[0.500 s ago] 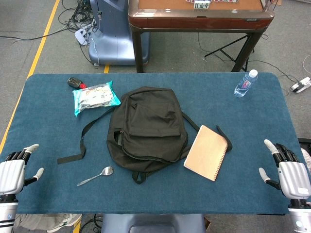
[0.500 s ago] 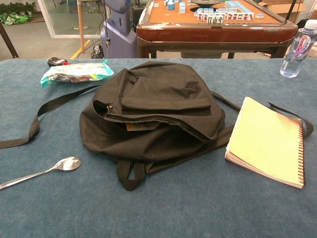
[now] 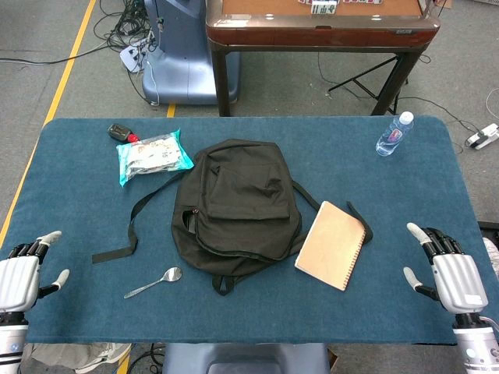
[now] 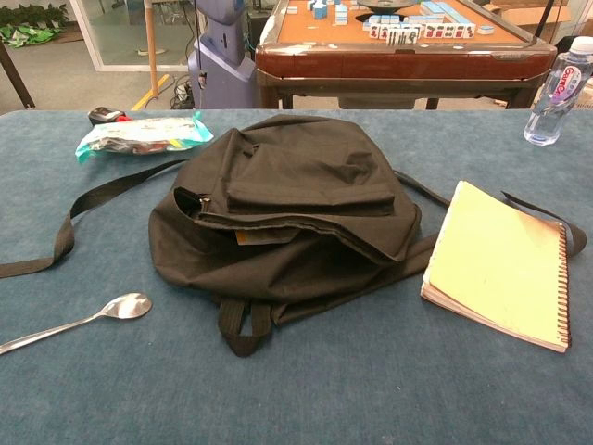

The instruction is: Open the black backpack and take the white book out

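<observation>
1. Head view has the black backpack [image 3: 238,212] lying flat in the middle of the blue table [image 3: 405,202], with its long strap [image 3: 129,230] trailing off to the left side of the picture.
2. Can't see any white book anywhere. The only book-like thing out is a tan spiral notebook [image 3: 332,243] lying just beside the backpack, on top of another strap.
3. Left hand [image 3: 22,274] is down at the near left corner, fingers spread, holding nothing, well apart from the bag.
4. Right hand [image 3: 444,269] is at the near right edge, fingers also spread and empty, near the notebook but not touching it.
5. Chest view shows the backpack's zipper line [image 4: 278,232] up close; it looks partly gapped, but I can't tell how far.
6. Other stuff: a spoon [image 3: 153,282] in front of the bag, a snack packet [image 3: 153,155] behind it on the left, a water bottle [image 3: 394,134] at the far right.
</observation>
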`<action>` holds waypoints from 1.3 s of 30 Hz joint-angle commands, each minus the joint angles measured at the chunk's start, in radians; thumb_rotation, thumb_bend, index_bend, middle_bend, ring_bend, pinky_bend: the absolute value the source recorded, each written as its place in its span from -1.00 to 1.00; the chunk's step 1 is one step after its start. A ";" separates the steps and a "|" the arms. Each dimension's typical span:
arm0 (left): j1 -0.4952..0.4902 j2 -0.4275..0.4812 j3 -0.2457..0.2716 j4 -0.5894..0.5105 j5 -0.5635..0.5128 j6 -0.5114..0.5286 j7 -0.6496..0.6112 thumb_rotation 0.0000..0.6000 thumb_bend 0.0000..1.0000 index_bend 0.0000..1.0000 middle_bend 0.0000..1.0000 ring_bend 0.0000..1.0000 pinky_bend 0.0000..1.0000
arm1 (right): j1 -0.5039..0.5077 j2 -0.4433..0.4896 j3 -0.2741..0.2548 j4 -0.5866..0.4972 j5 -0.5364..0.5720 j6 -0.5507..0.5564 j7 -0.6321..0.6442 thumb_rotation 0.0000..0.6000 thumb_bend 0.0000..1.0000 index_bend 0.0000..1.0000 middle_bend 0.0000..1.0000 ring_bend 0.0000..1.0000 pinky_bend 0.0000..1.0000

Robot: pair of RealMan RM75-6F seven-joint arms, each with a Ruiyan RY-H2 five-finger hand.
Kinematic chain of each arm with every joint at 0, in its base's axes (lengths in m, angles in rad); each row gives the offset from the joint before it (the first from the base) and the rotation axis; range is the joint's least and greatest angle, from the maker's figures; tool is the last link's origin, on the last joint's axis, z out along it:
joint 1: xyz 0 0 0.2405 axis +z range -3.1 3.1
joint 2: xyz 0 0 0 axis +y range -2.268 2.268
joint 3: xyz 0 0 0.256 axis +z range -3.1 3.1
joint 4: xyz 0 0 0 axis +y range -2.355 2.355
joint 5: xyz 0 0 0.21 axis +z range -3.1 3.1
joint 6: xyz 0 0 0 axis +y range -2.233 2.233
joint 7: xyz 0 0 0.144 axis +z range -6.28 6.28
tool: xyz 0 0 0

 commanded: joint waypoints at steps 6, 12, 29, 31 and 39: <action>0.006 0.003 0.003 -0.002 0.006 0.008 -0.004 1.00 -0.48 -0.50 -0.43 -0.36 -0.51 | 0.170 0.024 0.050 -0.085 0.005 -0.245 -0.070 1.00 -0.50 -0.59 -0.55 -0.69 -0.54; 0.012 0.007 -0.001 0.000 0.004 0.018 -0.013 1.00 -0.48 -0.50 -0.43 -0.36 -0.51 | 0.334 -0.064 0.117 -0.059 0.105 -0.457 -0.141 1.00 -0.55 -0.50 -0.51 -0.69 -0.54; 0.012 0.010 -0.005 0.010 -0.006 0.010 -0.020 1.00 -0.48 -0.50 -0.43 -0.36 -0.51 | 0.687 -0.402 0.203 0.188 0.419 -0.753 -0.318 1.00 -0.59 -0.50 -0.51 -0.69 -0.54; 0.012 0.011 -0.006 0.012 -0.008 0.010 -0.021 1.00 -0.48 -0.50 -0.43 -0.36 -0.51 | 0.715 -0.429 0.202 0.210 0.447 -0.763 -0.337 1.00 -0.58 -0.49 -0.51 -0.69 -0.54; 0.013 0.009 -0.007 0.020 -0.012 0.007 -0.027 1.00 -0.48 -0.50 -0.43 -0.36 -0.51 | 0.788 -0.496 0.186 0.267 0.543 -0.768 -0.391 1.00 -0.24 -0.23 -0.49 -0.69 -0.54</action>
